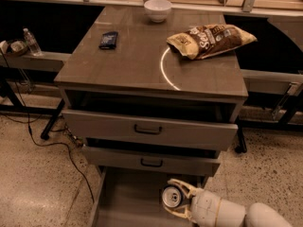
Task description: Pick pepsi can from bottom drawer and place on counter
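Note:
The pepsi can (171, 196) is held on its side above the open bottom drawer (123, 202), its silver top facing the camera. My gripper (175, 197) reaches in from the lower right on a white arm, with its pale fingers (182, 185) curved around the can above and below. The counter (142, 60) is the grey-brown cabinet top with a white arc mark, above the two handled drawers.
On the counter stand a white bowl (157, 9), a dark flat packet (108, 39) and a chip bag (210, 40). The two upper drawers (147, 129) stick out over the bottom one. A water bottle (32, 41) stands on a shelf at left. Cables (71, 160) lie on the floor.

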Robot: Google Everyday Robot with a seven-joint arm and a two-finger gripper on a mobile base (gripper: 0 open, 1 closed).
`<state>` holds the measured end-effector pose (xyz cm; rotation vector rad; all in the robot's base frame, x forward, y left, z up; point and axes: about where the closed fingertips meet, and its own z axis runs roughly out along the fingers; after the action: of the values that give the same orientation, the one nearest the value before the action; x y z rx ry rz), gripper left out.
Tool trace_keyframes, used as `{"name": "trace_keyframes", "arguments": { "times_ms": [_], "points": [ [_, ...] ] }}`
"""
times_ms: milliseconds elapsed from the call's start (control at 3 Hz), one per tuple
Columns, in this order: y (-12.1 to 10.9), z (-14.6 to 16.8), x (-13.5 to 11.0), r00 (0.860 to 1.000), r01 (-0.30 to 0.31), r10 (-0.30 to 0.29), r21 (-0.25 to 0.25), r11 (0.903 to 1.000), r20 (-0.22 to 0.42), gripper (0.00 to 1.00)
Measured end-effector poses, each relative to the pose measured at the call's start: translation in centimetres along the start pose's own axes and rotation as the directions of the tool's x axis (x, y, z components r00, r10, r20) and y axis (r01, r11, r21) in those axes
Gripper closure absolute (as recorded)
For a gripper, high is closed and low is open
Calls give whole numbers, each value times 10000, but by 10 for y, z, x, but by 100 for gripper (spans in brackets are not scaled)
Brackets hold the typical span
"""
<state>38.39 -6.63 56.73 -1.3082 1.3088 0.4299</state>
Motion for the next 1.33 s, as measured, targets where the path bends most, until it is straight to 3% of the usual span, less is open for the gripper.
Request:
{"name": "trace_keyframes", "arguments": {
  "times_ms": [333, 667, 1000, 1333],
  "points": [
    [-28, -33, -63, 9938, 1108, -1111, 421, 9929, 48, 100],
    [-39, -47, -87, 9881, 1533, -1537, 704, 9857, 5, 100],
    [-39, -44, -86, 9881, 1527, -1536, 743, 9855, 64, 100],
    [-51, -44, -93, 9865, 1565, -1610, 1191, 9805, 294, 100]
  ]
}}
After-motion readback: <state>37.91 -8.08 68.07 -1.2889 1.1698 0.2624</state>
